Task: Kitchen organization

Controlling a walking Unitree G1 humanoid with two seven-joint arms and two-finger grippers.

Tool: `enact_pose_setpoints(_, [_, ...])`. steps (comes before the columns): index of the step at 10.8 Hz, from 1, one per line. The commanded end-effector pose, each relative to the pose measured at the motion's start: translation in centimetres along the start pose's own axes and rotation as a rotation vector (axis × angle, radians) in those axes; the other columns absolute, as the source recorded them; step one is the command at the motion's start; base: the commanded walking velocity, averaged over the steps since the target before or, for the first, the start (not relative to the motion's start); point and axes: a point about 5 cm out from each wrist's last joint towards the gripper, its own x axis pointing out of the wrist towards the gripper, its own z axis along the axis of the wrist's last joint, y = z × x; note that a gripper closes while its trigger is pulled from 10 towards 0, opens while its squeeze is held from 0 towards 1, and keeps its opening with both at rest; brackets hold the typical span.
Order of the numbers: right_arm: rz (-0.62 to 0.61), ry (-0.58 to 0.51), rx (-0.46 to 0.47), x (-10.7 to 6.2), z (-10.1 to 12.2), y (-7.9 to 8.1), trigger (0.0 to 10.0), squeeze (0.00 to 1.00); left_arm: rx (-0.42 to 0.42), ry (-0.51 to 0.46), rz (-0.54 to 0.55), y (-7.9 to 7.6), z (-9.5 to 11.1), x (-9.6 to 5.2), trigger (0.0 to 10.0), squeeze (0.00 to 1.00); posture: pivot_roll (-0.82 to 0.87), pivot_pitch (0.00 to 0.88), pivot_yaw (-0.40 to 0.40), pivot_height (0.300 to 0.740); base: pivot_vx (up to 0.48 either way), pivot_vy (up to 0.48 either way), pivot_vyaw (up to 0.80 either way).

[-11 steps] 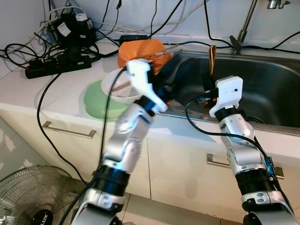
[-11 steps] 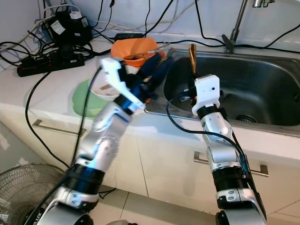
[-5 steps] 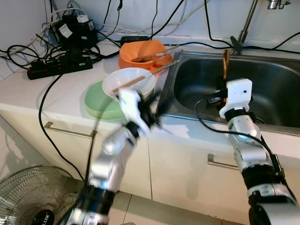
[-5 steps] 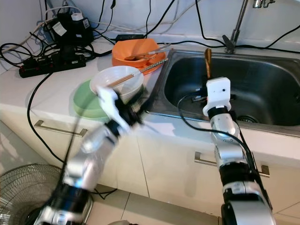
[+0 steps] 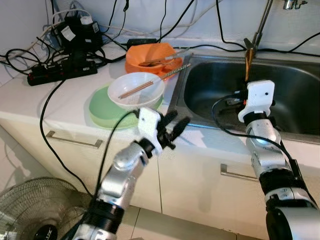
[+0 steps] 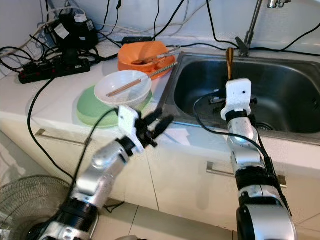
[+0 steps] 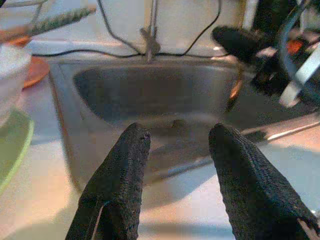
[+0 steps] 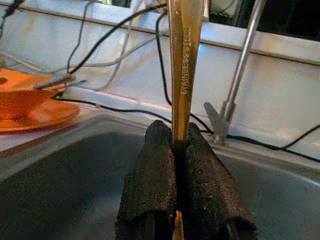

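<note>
One stainless utensil (image 8: 183,55), probably a spoon handle, clamped upright in right gripper (image 8: 181,150) over sink (image 5: 295,95). Left gripper (image 7: 177,150) empty, fingers apart. Pending: white bowl (image 5: 136,90) with chopsticks (image 5: 139,89), orange bowl (image 5: 150,54).

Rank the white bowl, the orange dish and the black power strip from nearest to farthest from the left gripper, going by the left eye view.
Measured from the left gripper, open above the counter's front edge:
1. White bowl, holding chopsticks, on the green plate just behind the gripper, to its left.
2. Orange dish, farther back, beside the sink's corner.
3. Black power strip, far left near the wall.
</note>
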Motion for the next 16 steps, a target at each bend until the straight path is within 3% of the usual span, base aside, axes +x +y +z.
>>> enact_pose_setpoints(1, [-0.027,-0.041,0.02,0.7,0.9,0.0,10.0,0.0,0.028,-0.014,0.014,0.3,0.3,0.4,10.0,0.0,0.05,0.0,0.088,0.74,0.0,0.0,0.0])
enact_pose_setpoints(5, [-0.05,-0.106,0.05,1.1,1.9,0.4,10.0,0.0,0.115,-0.091,0.031,-0.2,0.2,1.4,10.0,0.0,0.05,0.0,0.077,0.74,0.0,0.0,0.0])
enact_pose_setpoints(7, [-0.049,-0.123,0.047,1.4,2.2,0.5,10.0,0.0,0.175,-0.095,-0.02,-1.4,-0.3,1.9,10.0,0.0,0.05,0.0,0.075,0.74,0.0,0.0,0.0])
enact_pose_setpoints(12, [-0.023,-0.11,0.036,1.8,2.1,0.9,10.0,0.0,0.172,-0.072,-0.039,-1.4,-1.3,1.6,10.0,0.0,0.05,0.0,0.075,0.74,0.0,0.0,0.0])
enact_pose_setpoints(16, [0.01,-0.032,0.042,1.3,0.4,2.0,10.0,0.0,0.168,-0.059,-0.065,-1.6,-1.4,1.5,10.0,0.0,0.06,0.0,0.075,0.74,0.0,0.0,0.0])
